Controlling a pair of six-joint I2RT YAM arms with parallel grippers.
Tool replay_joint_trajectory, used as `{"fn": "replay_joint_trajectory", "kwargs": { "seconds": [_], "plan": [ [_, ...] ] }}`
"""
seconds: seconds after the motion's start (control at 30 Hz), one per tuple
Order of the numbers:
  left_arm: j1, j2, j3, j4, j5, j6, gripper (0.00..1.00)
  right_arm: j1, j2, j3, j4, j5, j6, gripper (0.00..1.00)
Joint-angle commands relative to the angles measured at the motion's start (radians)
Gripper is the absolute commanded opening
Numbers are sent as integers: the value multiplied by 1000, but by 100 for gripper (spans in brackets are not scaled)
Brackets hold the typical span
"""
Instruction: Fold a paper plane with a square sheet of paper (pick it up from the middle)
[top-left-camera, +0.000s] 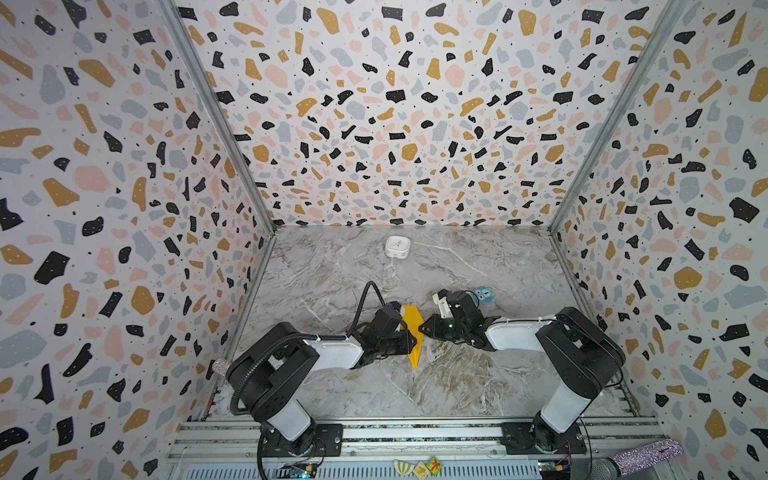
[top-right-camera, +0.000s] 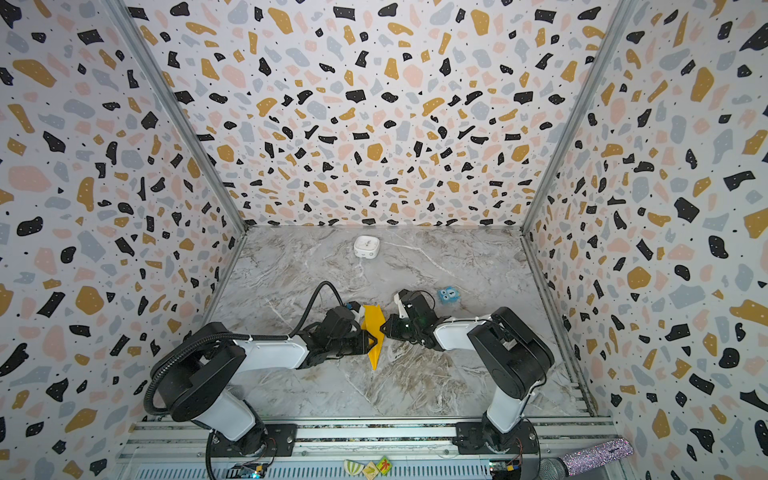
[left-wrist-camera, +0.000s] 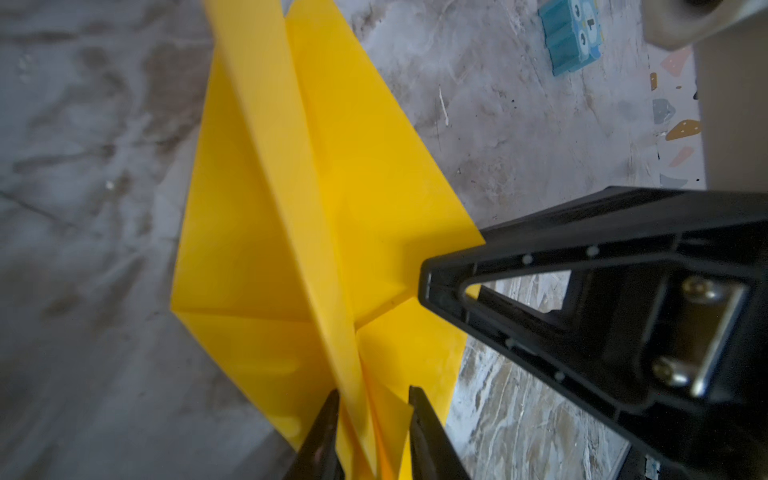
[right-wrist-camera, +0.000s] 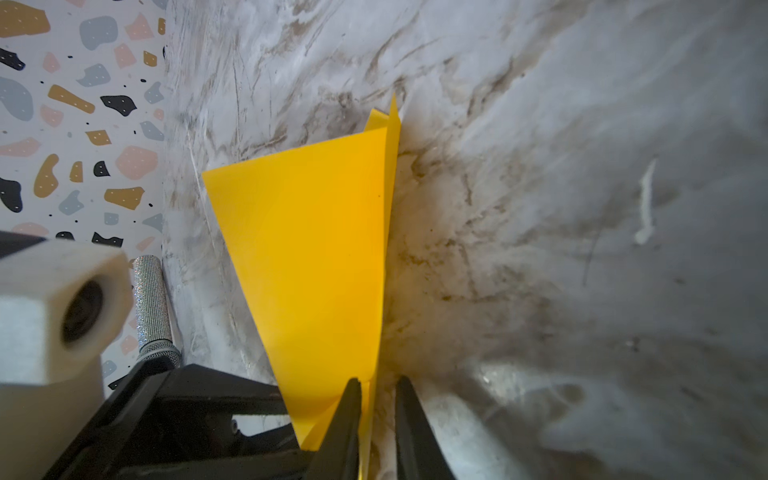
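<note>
**Pinching paper plane (top-left-camera: 412, 320) at mid-table**

Clamping its folded ridge with the left gripper (left-wrist-camera: 374, 415), fingers narrow on the layers. Straddling one edge with the right gripper (right-wrist-camera: 378, 399), fingers slightly parted. Holding it on edge over the marble table (top-left-camera: 457, 374).

Paper plane (top-left-camera: 412, 318) partly hidden behind left gripper (top-left-camera: 414, 340), blue cube (top-left-camera: 484, 294) in plain view beyond right arm (top-left-camera: 515, 332), white box (top-left-camera: 397, 246) face unreadable

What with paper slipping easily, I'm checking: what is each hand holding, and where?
The paper plane: left hand straddles its centre folds, firmly or not cannot be told; right hand is open around a wing edge.
</note>
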Motion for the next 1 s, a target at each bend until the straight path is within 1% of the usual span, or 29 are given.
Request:
{"fn": "replay_joint_trajectory", "kwargs": {
  "seconds": [0.0, 0.1, 0.17, 0.23, 0.33, 0.4, 0.5, 0.6, 0.67, 0.8, 0.97],
  "plan": [
    [-5, -10, 24, -2, -24, 10, 18, -10, -36, -17, 8, -5, -16, 26],
    [-4, -19, 30, -17, -37, 15, 12, -21, -62, -39, 30, -10, -17, 34],
    [-4, -29, 34, -25, -50, 26, 8, -29, -85, -60, 49, -9, -20, 39],
    [-5, -42, 47, -89, -72, 50, 5, -40, -112, -73, 50, 3, -25, 42],
    [0, -82, 78, -209, -148, 104, 4, -53, -154, -88, 26, 39, -48, 47],
    [4, -124, 104, -315, -232, 152, 4, -57, -188, -99, 6, 77, -67, 50],
    [13, -163, 137, -468, -366, 207, 5, -63, -235, -116, -16, 131, -89, 51],
    [32, -176, 145, -543, -444, 232, 5, -71, -259, -121, -37, 153, -100, 51],
    [44, -166, 148, -568, -469, 238, 5, -75, -260, -125, -41, 151, -99, 50],
    [57, -120, 170, -602, -508, 247, 8, -77, -247, -126, -37, 134, -97, 50],
    [63, -81, 171, -586, -488, 242, 12, -78, -240, -133, -29, 124, -93, 50]
  ]
}}
